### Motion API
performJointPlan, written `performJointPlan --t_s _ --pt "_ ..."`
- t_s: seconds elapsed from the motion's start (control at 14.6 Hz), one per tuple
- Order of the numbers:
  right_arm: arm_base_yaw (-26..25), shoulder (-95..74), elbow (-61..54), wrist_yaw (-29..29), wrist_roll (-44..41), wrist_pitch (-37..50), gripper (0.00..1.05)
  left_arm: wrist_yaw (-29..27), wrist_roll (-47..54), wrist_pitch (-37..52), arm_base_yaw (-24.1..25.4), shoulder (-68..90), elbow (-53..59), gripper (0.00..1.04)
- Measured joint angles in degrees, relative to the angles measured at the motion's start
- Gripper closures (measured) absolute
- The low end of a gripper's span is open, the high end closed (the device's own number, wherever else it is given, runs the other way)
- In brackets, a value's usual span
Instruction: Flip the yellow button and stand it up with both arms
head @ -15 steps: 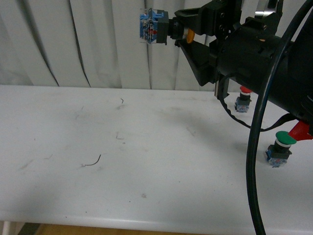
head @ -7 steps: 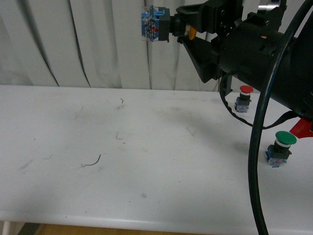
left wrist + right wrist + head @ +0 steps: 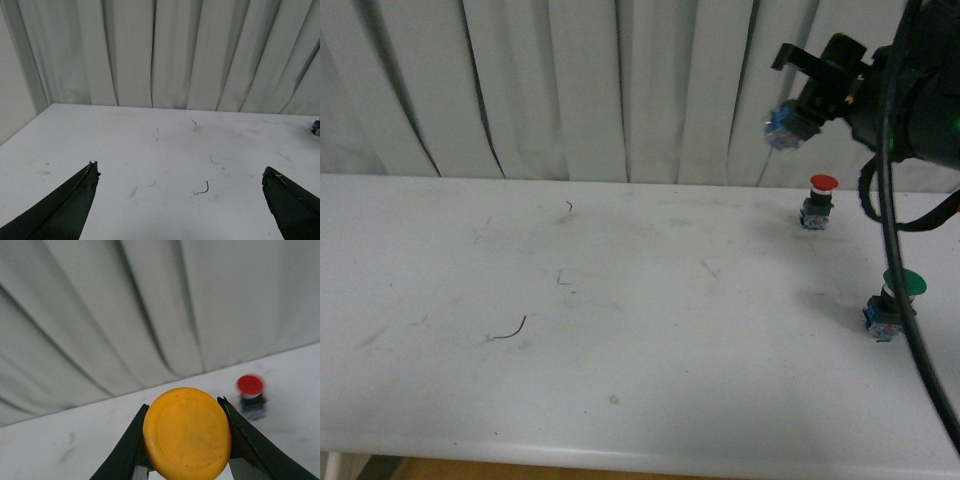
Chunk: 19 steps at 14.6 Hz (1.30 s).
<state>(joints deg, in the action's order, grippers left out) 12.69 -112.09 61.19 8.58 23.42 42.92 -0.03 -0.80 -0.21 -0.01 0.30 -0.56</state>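
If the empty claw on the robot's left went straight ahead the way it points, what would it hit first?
Probably the curtain beyond the white table, since the open left gripper seems to point nearly level. If it tilts down more, the table comes first. Depth is hard to judge.

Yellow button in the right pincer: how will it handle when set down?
Likely rigid: the yellow button holds its shape in the right pincer. Its smooth round cap may twist in that grip. Set on its block it should probably stand like the red button; on its side it could roll.
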Motion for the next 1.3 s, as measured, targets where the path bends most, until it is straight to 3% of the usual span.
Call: performJointPlan --t_s 0.21,0.69,1.3 --pt "-3.5 -2.4 5.2 5.5 -14.4 -1.9 0.68 0.0 0.0 0.0 0.0 0.0 0.0 0.07" --pt "-10.6 -11.0 15.5 9.3 -26.8 -20.4 0.68 0.0 0.0 0.0 0.0 0.0 0.0 0.07" --pt "-7.0 -18.6 20.7 4.9 -24.7 -29.6 0.68 0.0 0.0 0.0 0.0 0.0 0.0 0.07"
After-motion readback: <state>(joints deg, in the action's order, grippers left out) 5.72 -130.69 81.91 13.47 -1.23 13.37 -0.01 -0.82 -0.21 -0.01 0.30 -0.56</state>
